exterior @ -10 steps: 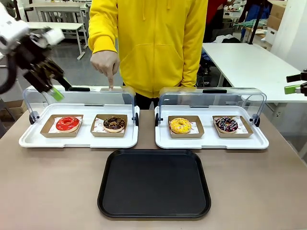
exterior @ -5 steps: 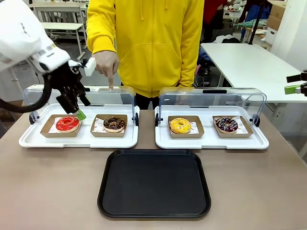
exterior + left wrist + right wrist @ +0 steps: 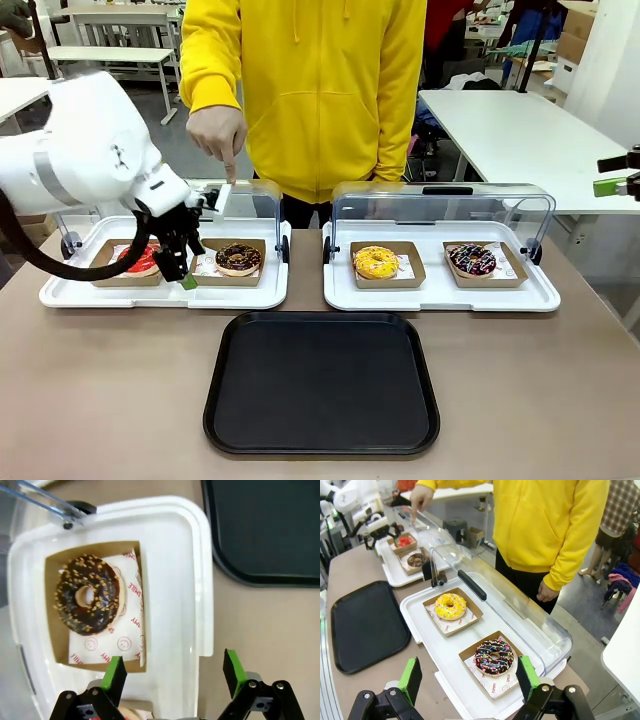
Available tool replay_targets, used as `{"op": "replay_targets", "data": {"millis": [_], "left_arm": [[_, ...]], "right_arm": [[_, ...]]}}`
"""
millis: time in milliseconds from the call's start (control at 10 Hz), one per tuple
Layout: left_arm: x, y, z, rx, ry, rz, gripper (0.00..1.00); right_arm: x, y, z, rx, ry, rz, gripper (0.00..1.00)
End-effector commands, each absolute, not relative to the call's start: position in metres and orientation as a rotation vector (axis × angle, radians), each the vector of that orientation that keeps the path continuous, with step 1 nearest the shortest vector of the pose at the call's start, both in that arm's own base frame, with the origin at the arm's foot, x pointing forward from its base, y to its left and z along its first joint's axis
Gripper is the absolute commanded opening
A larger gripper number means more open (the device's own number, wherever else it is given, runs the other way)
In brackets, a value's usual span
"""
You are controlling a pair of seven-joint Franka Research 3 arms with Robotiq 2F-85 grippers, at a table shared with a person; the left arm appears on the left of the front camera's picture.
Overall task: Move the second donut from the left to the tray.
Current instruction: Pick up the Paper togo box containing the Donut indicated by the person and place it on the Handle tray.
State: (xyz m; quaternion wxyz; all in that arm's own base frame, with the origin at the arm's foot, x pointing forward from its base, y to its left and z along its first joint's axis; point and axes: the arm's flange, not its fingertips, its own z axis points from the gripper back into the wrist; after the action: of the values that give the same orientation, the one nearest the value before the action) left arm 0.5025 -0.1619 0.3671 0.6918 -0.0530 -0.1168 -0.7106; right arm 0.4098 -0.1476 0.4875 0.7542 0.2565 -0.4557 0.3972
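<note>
Left gripper [image 3: 173, 657], jaws wide and empty, beside the chocolate-iced crumb-specked ring donut [image 3: 87, 600], lining up the grab, I reckon; right gripper [image 3: 470, 672] open.

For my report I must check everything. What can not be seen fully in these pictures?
- Glossy red ring donut: front view, partly hidden behind the left gripper.
- Right gripper: front view, cut off by the right edge.
- Print on the white paper under the chocolate-iced ring donut: front view, too small.

The black tray [image 3: 321, 385] is smooth matt plastic; the donut [image 3: 105, 605] has dark icing with rough crumbs, in a brown cardboard holder [image 3: 90, 548].
</note>
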Motion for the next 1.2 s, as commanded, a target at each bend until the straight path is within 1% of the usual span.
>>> {"op": "replay_targets", "data": {"millis": [0, 100, 200, 300, 400, 700, 800, 1100], "left_arm": [[0.52, -0.168, 0.354, -0.055, -0.201, -1.589, 1.0], [0.523, -0.169, 0.347, -0.05, -0.194, -1.594, 1.0], [0.525, -0.17, 0.344, -0.035, -0.222, -1.602, 1.0], [0.518, -0.165, 0.358, -0.079, -0.265, -1.613, 1.0], [0.521, -0.166, 0.339, -0.071, -0.206, -1.611, 1.0], [0.523, -0.168, 0.343, -0.071, -0.217, -1.612, 1.0], [0.526, -0.17, 0.339, -0.037, -0.217, -1.611, 1.0], [0.543, -0.179, 0.33, -0.011, -0.204, -1.625, 1.0]], "right_arm": [[0.41, -0.147, 0.489, 0.563, -0.999, 0.871, 1.0], [0.41, -0.147, 0.489, 0.563, -0.999, 0.871, 1.0], [0.41, -0.147, 0.489, 0.563, -0.999, 0.871, 1.0], [0.41, -0.147, 0.489, 0.563, -0.999, 0.871, 1.0], [0.41, -0.147, 0.489, 0.563, -0.999, 0.871, 1.0], [0.41, -0.147, 0.489, 0.563, -0.999, 0.871, 1.0], [0.41, -0.147, 0.489, 0.563, -0.999, 0.871, 1.0], [0.41, -0.147, 0.489, 0.563, -0.999, 0.871, 1.0]]}}
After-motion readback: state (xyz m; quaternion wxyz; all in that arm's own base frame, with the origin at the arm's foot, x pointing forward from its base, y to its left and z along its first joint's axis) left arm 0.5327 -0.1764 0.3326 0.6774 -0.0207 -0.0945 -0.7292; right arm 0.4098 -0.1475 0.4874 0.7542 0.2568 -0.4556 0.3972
